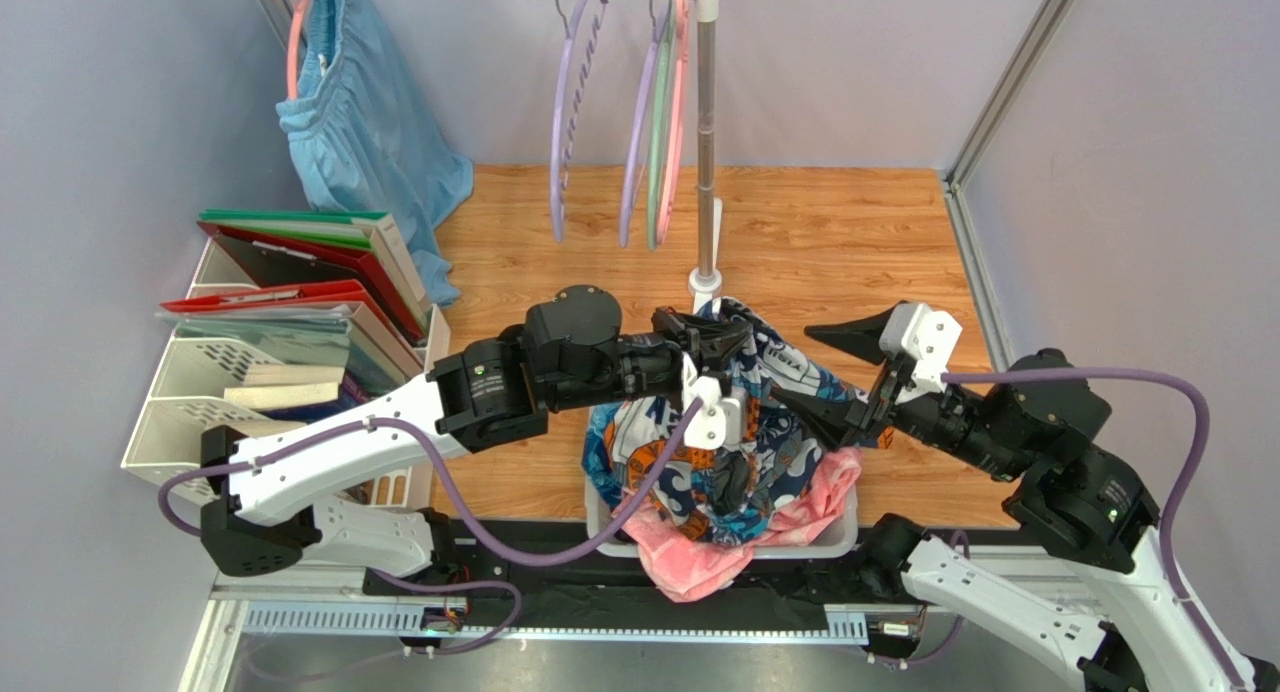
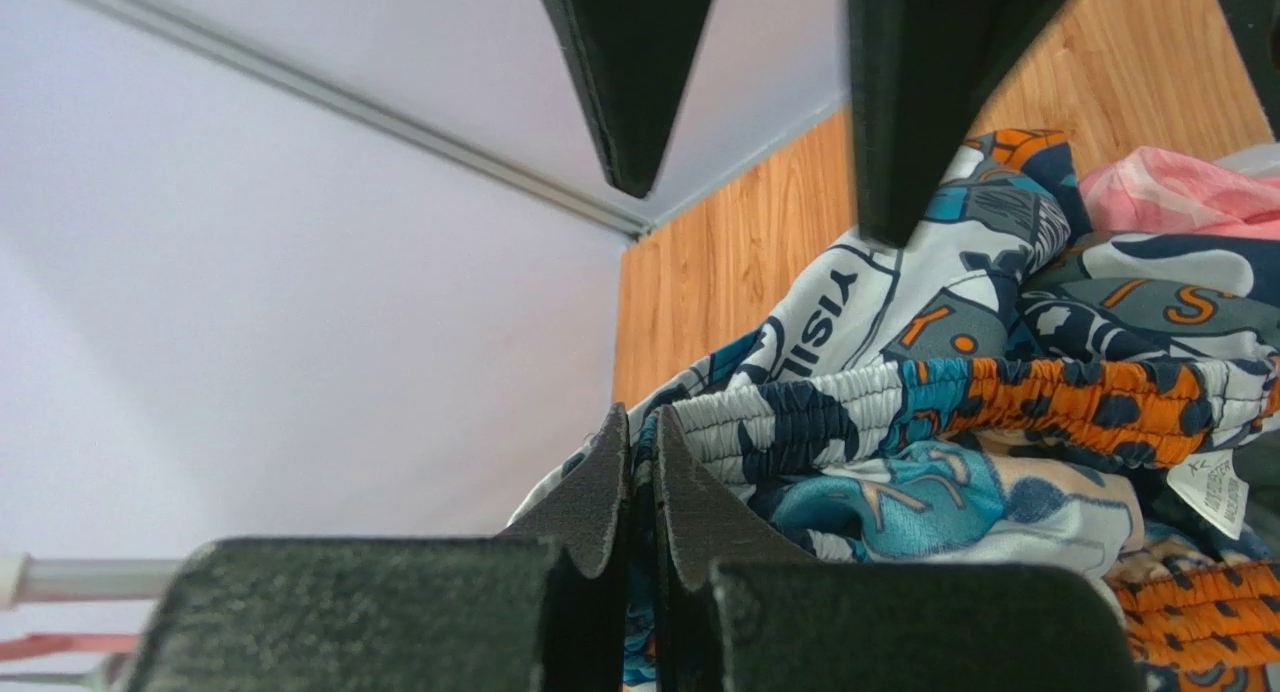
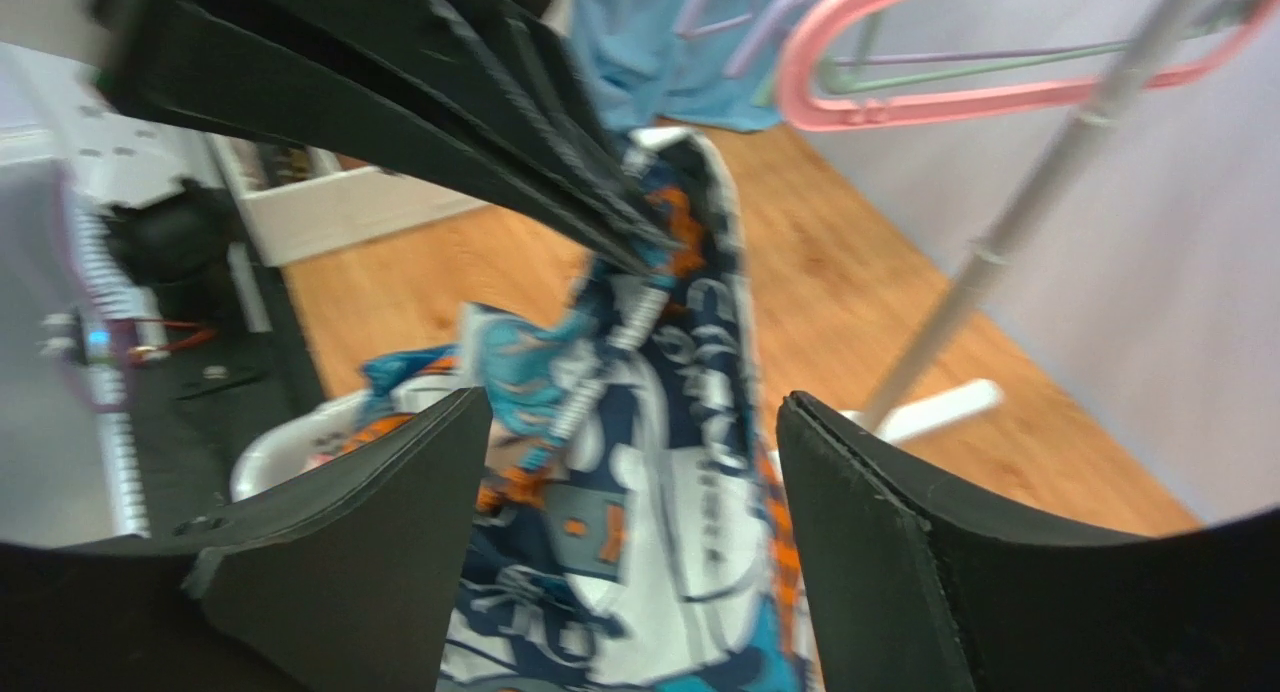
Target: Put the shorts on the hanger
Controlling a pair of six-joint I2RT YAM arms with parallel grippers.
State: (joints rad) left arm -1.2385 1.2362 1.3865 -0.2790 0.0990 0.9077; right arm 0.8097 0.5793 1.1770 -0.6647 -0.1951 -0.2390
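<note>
The printed shorts (image 1: 751, 437) hang in a bunch over a white basket (image 1: 845, 533). My left gripper (image 1: 721, 329) is shut on their top edge and holds it up. In the left wrist view the gripper (image 2: 643, 440) pinches the elastic waistband of the shorts (image 2: 932, 407). My right gripper (image 1: 801, 365) is open at the right part of the shorts. In the right wrist view the gripper (image 3: 631, 407) stands open with the shorts (image 3: 661, 482) between and below its fingers, not touching. Two lavender hangers (image 1: 567, 115) (image 1: 642, 122) hang empty on the rail at the back.
A pink garment (image 1: 703, 554) lies in the basket under the shorts. A green and a pink hanger (image 1: 672, 122) hang beside the rack pole (image 1: 703, 152). Light-blue shorts (image 1: 361, 122) hang on a pink hanger at the back left. A file rack with folders (image 1: 286, 332) stands left.
</note>
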